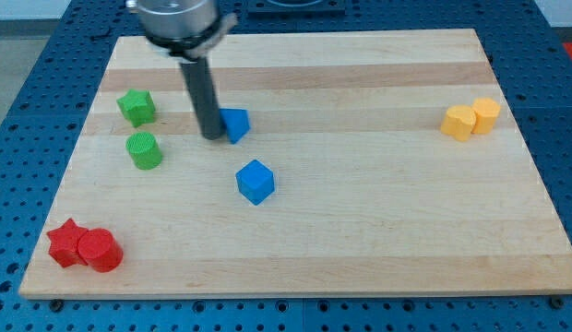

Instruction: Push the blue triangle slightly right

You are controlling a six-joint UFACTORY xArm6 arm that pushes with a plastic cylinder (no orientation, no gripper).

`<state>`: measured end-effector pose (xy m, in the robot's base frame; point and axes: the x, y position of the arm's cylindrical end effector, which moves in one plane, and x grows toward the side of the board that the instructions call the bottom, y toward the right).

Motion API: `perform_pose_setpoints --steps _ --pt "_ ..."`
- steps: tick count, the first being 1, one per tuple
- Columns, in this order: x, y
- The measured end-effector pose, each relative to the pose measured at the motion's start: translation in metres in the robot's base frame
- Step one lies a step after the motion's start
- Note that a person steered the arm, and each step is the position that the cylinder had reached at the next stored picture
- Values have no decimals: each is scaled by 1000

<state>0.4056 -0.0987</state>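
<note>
Pressing my tip against the left face of the blue triangle, upper-left on the board, we are working with a bare rod, no fingers to open or close, and risking an off-centre push spinning it toward the blue cube.

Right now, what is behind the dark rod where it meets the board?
The blue triangle sits right beside my tip, on the view's right. The rod covers the triangle's left edge, so contact cannot be confirmed.
</note>
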Motion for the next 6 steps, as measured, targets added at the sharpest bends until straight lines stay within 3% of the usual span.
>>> perform_pose_setpoints --steps 2,3,4,6 --pt "-1 102" --pt "-2 102" --pt "2 62" --pt "-38 59"
